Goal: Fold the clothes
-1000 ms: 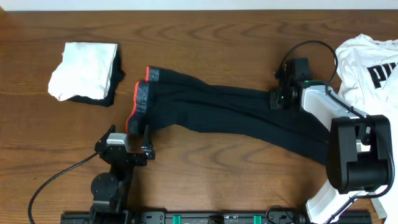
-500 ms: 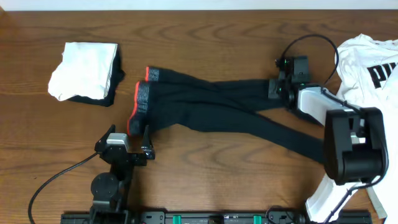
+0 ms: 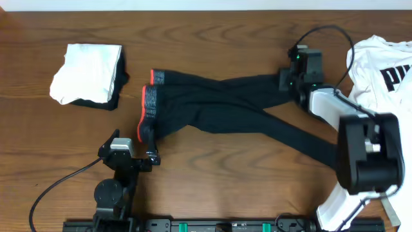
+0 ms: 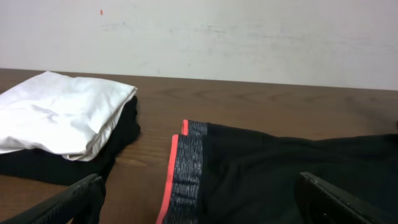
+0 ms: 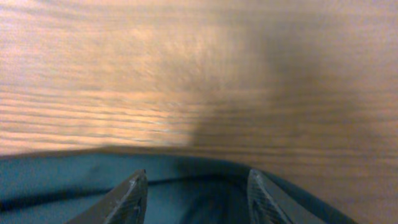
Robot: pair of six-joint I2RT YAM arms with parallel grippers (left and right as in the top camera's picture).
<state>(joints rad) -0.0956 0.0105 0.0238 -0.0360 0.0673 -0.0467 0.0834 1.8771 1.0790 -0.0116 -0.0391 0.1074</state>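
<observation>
Long black leggings (image 3: 225, 106) lie across the table, the red-orange waistband (image 3: 147, 103) at the left. One leg's end is drawn back to my right gripper (image 3: 287, 80), which hovers over it. In the right wrist view the right gripper (image 5: 196, 186) stands open, with dark fabric (image 5: 74, 180) under and between the tips. My left gripper (image 3: 131, 142) rests open just in front of the waistband (image 4: 186, 168), touching nothing. A white T-shirt (image 3: 380, 71) with black lettering lies at the far right. A white folded cloth (image 3: 87, 71) sits at the back left.
The white folded cloth (image 4: 62, 115) lies on a folded black garment (image 3: 116, 90). A black cable (image 3: 51, 190) trails left from the left gripper. The right arm (image 3: 360, 151) covers part of the lower leg and the T-shirt's edge.
The right gripper carried the leg's end toward the back of the table, then its jaws parted. The upper leg now lies further back. The left arm has not moved.
</observation>
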